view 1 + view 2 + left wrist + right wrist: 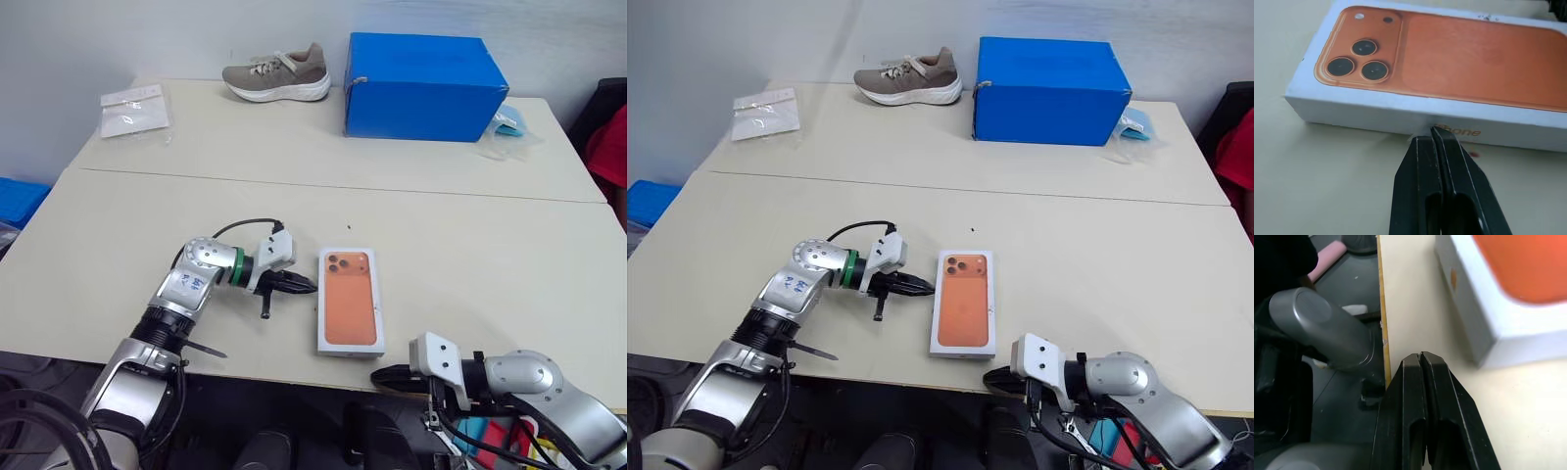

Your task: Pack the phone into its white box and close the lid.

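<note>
- One white box (350, 302), closed, phone picture on top; long axis runs away from robot, camera cluster at far end.
- Left gripper (306, 285): jaws clenched, empty, tips at box's side.
- Right gripper (377, 376): jaws clenched, empty, at worktop (470, 264) edge.

The left arm (191, 284) is showing silver-grey metal links, a green ring at the wrist and blue scribbled markings on its forearm, with a black cable looping over a white wrist block. Both claws, left claw (306, 286) and right claw (377, 376), are showing slim black fingers.
</note>
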Available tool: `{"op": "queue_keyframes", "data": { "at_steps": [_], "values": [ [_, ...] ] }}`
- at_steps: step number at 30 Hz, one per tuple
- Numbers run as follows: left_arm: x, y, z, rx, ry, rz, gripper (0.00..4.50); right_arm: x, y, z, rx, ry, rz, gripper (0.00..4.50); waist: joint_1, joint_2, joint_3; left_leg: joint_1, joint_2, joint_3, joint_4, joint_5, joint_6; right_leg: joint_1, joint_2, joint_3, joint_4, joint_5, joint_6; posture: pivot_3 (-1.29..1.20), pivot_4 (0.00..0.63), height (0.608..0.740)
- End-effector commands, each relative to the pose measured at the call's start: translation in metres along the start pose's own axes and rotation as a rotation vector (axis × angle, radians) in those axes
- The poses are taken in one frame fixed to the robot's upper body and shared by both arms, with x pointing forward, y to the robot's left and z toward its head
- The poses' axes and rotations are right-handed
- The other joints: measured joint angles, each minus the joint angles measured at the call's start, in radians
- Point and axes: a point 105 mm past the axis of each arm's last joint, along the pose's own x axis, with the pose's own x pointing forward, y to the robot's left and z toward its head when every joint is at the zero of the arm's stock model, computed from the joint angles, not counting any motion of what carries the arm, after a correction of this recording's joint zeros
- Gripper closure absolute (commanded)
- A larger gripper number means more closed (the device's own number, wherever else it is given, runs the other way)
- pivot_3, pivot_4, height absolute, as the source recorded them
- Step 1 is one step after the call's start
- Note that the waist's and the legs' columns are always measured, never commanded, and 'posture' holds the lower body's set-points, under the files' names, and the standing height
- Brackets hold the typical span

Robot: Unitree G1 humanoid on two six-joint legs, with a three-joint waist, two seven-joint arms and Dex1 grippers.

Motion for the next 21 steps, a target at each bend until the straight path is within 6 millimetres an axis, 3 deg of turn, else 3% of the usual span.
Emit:
{"op": "queue_keyframes", "data": {
  "at_steps": [1,6,9,14,17,21],
  "values": [
    [0.005,0.003,0.008,0.018,-0.015,0.002,4.5,-0.005,-0.008,0.01,0.001,-0.048,-0.049,4.46,0.002,0.0,0.0,0.0,0.0,0.0,0.0,0.0,0.0,0.0,0.0,0.0,0.0,0.0,0.0,0.0,0.15,0.74],
    [0.0,0.002,0.012,0.026,-0.017,0.0,4.5,-0.01,-0.008,0.022,0.004,-0.054,-0.07,4.46,0.005,0.0,0.0,0.0,0.0,0.0,0.001,0.0,0.0,0.0,0.0,0.0,0.0,0.0,0.0,0.0,0.15,0.74],
    [-0.016,-0.004,0.013,0.03,-0.002,-0.034,4.5,-0.018,-0.007,0.044,0.06,-0.134,-0.056,4.46,0.002,0.0,0.0,-0.001,0.0,0.0,0.001,0.0,0.0,0.0,0.0,0.001,0.0,0.0,0.0,0.0,0.15,0.74],
    [-0.032,-0.014,0.042,-0.053,-0.112,-0.125,4.5,-0.029,-0.013,0.078,0.147,-0.249,-0.053,4.46,0.003,0.0,0.0,0.0,0.0,0.0,0.001,0.0,0.0,0.0,0.0,0.001,0.001,0.0,-0.001,0.0,0.15,0.74],
    [-0.012,-0.001,0.052,-0.069,-0.148,-0.088,4.5,-0.024,-0.029,0.076,0.165,-0.212,-0.13,4.46,0.013,0.0,0.0,-0.001,0.0,-0.002,0.003,0.0,0.0,0.001,0.0,-0.001,0.0,0.0,-0.001,0.0,0.15,0.74],
    [0.022,0.011,0.038,-0.056,-0.085,-0.038,4.5,-0.01,-0.04,0.057,0.166,-0.109,-0.187,4.46,0.018,-0.001,-0.001,-0.003,-0.001,-0.002,0.005,-0.001,0.001,0.001,-0.001,-0.002,0.0,0.001,0.0,0.0,0.15,0.74]
  ]
}}
